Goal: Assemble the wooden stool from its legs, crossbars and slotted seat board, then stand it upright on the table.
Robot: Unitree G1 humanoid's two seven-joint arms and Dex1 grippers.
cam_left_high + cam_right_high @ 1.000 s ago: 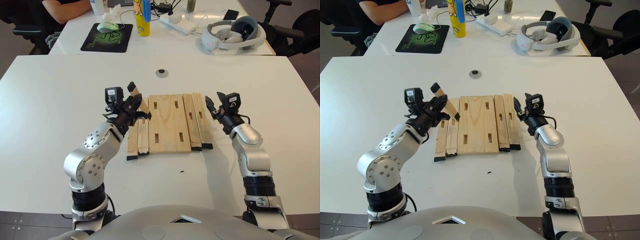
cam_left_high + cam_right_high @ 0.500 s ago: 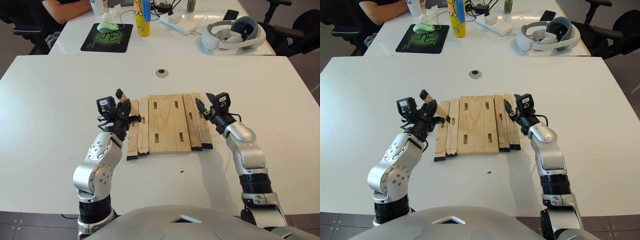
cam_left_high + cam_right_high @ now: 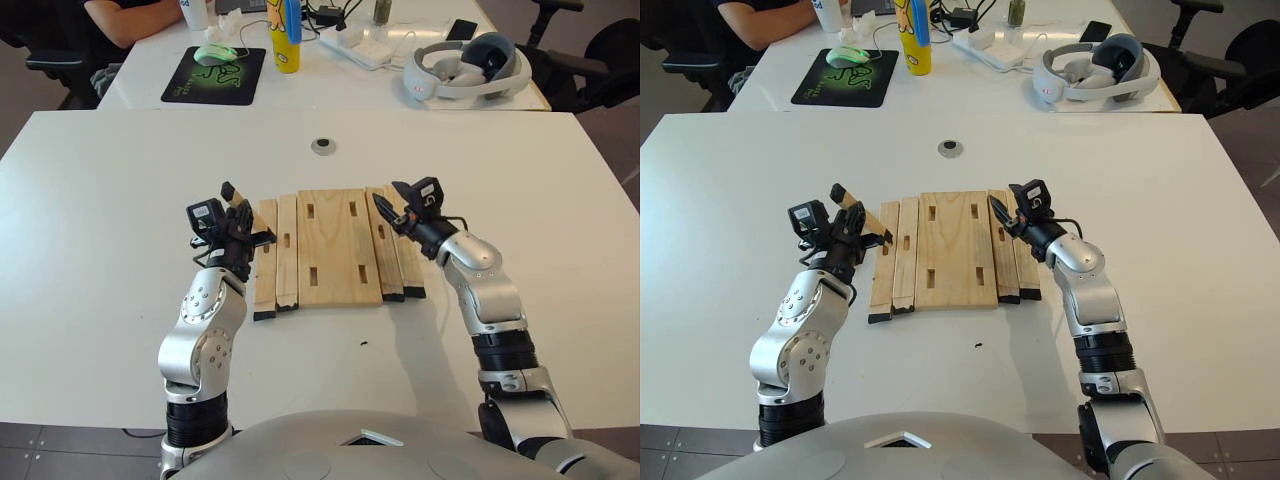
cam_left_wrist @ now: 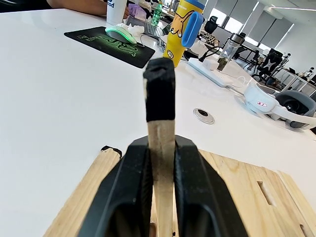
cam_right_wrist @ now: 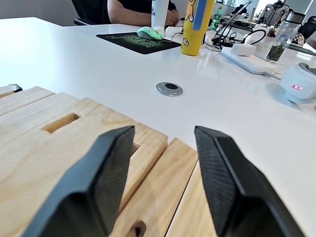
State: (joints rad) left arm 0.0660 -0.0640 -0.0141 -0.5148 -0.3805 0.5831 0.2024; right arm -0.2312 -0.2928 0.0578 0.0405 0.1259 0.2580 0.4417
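Left eye view shows grommet [image 3: 323, 147] beyond seat board [image 3: 336, 245].

On the desk [image 3: 120, 180], the board [image 3: 338, 247] is lying between left bars [image 3: 276, 255] and right bars [image 3: 393, 245]; the left gripper [image 3: 243, 228] is holding a fifth bar [image 4: 160, 98].

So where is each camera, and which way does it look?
Left eye view: on the head, looking forward and down at the table and seat board; both arms show.
Right eye view: beside it, same scene, both arms.
Left wrist view: on the left wrist, looking past the left fingers, shut on a wooden leg, toward the yellow bottle.
Right wrist view: on the right wrist, looking over the open right fingers across the seat board.
Shared: both wrist views show the grommet and yellow bottle.
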